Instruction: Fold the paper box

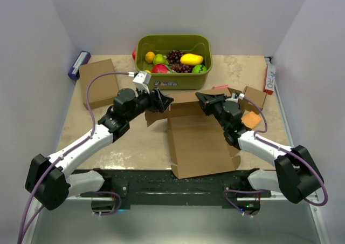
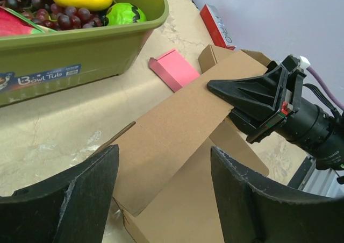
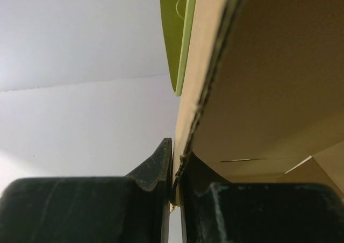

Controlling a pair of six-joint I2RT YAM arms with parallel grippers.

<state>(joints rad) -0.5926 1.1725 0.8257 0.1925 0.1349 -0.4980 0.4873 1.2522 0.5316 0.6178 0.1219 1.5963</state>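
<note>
Tub [image 1: 178, 81] stands behind paper box [image 1: 202, 144]; right fingers [image 3: 156, 170] pinch flap, left fingers [image 2: 70, 200] wide.

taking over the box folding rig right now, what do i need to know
Left gripper: open, fingers on either side of one end of the raised flap, not clamped on it.
Right gripper: shut on the edge of that flap at its other end, holding it up.
Paper box: mid-table, its big panel lying flat toward the arms, the raised flap standing in front of the green tub.
Done: one long flap is up off the table.
Left: the other flaps and tabs are not folded or tucked, so no closed box yet.
</note>
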